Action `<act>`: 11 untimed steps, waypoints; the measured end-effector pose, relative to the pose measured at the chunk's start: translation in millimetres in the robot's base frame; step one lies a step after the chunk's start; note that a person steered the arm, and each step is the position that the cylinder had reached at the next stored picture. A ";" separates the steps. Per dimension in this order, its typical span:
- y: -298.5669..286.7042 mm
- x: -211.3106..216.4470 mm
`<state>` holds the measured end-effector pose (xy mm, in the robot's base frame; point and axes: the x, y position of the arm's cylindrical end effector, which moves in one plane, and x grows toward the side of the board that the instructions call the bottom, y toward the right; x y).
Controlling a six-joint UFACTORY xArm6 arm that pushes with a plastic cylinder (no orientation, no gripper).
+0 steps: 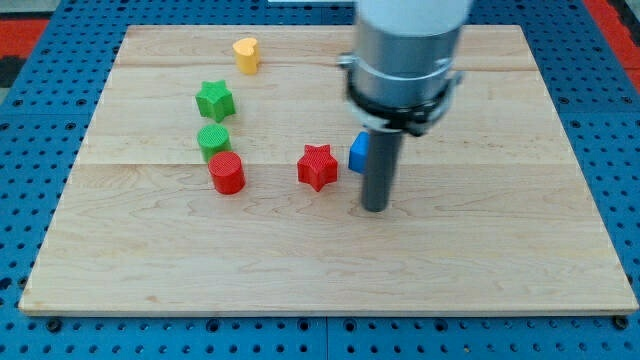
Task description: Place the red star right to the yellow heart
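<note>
The approach step is in hand: my tip (375, 208) rests on the bench (480, 270), near the red star (318, 166), toward the view's right and slightly below it, not touching. A bare rod, this tool has no jaws to part or close. The yellow heart (246, 54) sits well apart from the star, toward the view's top-left. Next, I judge, the tip must get below the star to push it upward. No containers show.

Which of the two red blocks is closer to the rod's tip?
The red star, just to the view's left of my tip. The red cylinder sits farther left, below the green cylinder.
</note>
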<state>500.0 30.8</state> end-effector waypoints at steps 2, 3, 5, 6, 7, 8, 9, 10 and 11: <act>-34.0 -73.5; -36.5 -43.8; -40.9 -132.8; -39.9 -133.8; -51.7 -105.9; -76.5 -141.6; -71.6 -190.4; -81.1 -162.6; -85.2 -71.2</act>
